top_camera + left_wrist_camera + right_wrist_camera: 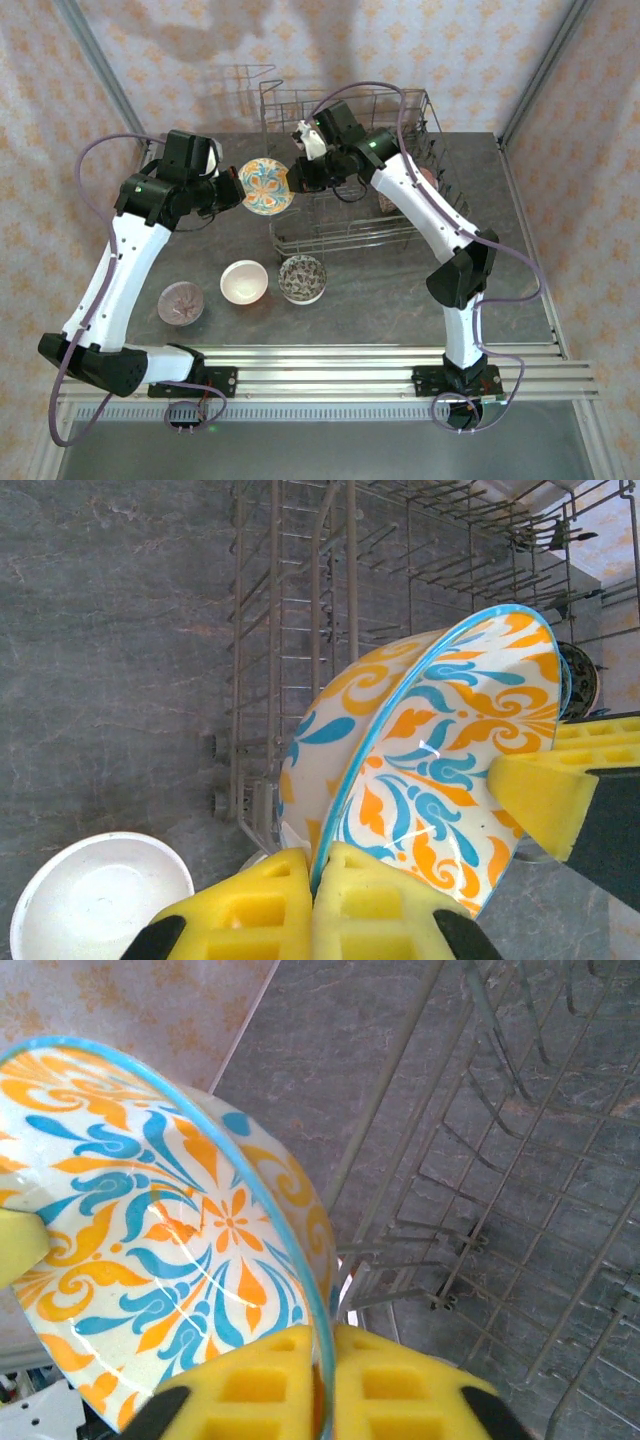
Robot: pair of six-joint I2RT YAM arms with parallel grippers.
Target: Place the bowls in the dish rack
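Observation:
A bowl (264,186) with an orange and blue floral pattern and a blue rim hangs on edge just left of the dish rack (330,241), a grey wire basket. Both grippers hold it by opposite sides of the rim. My left gripper (318,880) is shut on the bowl (440,730), with the rim pinched between its yellow pads. My right gripper (328,1380) is shut on the rim of the same bowl (150,1220). In the top view the left gripper (238,190) is at the bowl's left and the right gripper (295,178) at its right.
Three more bowls stand on the grey table in front: a pink-brown one (181,303), a white one (244,281) and a dark patterned one (302,278). Another bowl (392,200) sits inside the rack at its right. Metal frame posts flank the table.

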